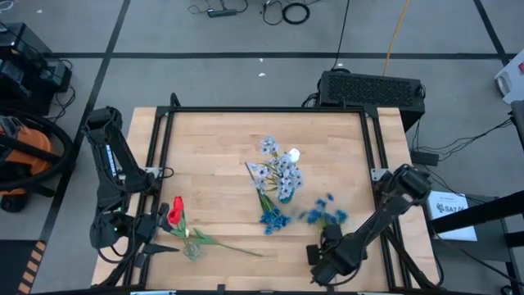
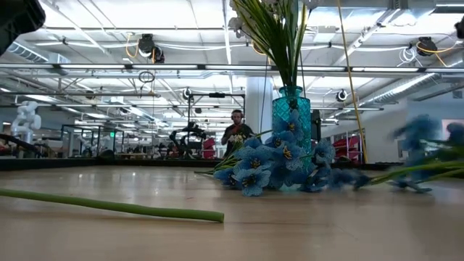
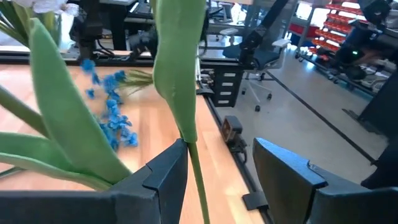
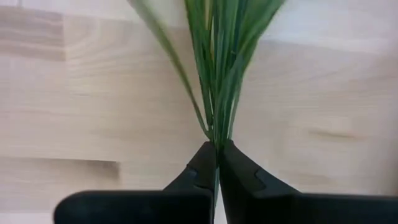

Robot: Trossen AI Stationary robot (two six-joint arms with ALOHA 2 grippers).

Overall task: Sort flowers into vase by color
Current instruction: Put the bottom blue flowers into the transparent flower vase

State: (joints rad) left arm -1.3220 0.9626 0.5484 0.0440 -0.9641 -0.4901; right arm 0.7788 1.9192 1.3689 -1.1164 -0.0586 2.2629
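Here we see the right gripper (image 4: 216, 163) clamped on the bright blue spray (image 1: 325, 215) stems, while the left gripper (image 3: 217, 180) stands open around a red tulip (image 1: 176, 211) stem.

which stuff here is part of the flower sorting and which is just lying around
Part of the job:
- teal glass vase holding pale grey-blue sprays
- bright blue spray lying on the table
- bright blue spray with stems pinched in the right gripper
- red tulip at the open left gripper

Just lying about:
- black box behind the table
- orange vacuum on the floor

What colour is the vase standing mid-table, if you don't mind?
Teal-blue glass vase, seen best in the low view.
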